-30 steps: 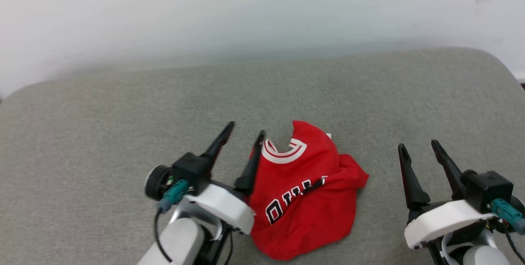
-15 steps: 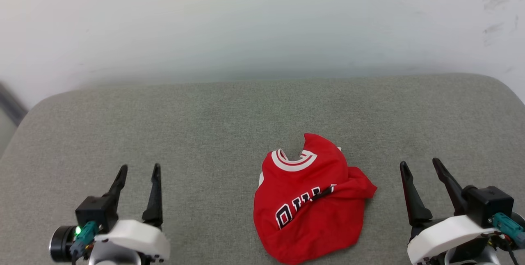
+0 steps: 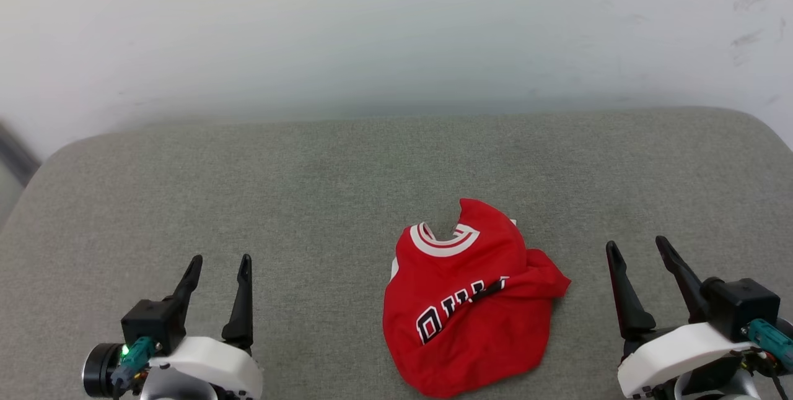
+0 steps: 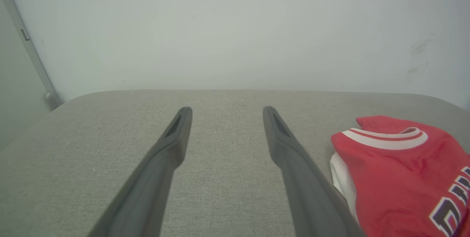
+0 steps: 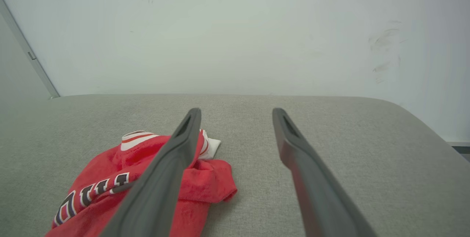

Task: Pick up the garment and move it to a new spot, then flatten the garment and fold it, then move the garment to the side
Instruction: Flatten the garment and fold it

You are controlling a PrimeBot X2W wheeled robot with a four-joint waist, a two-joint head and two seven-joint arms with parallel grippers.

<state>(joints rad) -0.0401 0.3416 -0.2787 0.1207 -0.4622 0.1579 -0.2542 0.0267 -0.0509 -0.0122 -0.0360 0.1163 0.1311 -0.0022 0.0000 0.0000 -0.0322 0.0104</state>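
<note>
Garment (image 3: pixel 464 307): crumpled in a heap on the grey cushion (image 3: pixel 310 177), right of centre and toward its near edge. The ringed collar is turned to the far edge, and the black lettering is partly lost in a fold. Left gripper (image 3: pixel 221 260): fingers spread, nothing between them, over the near left part of the cushion. The garment lies well apart to its right. Right gripper (image 3: pixel 637 244): fingers spread and empty, over the near right part. The garment lies near its left side, closer than to the left gripper, without contact.
</note>
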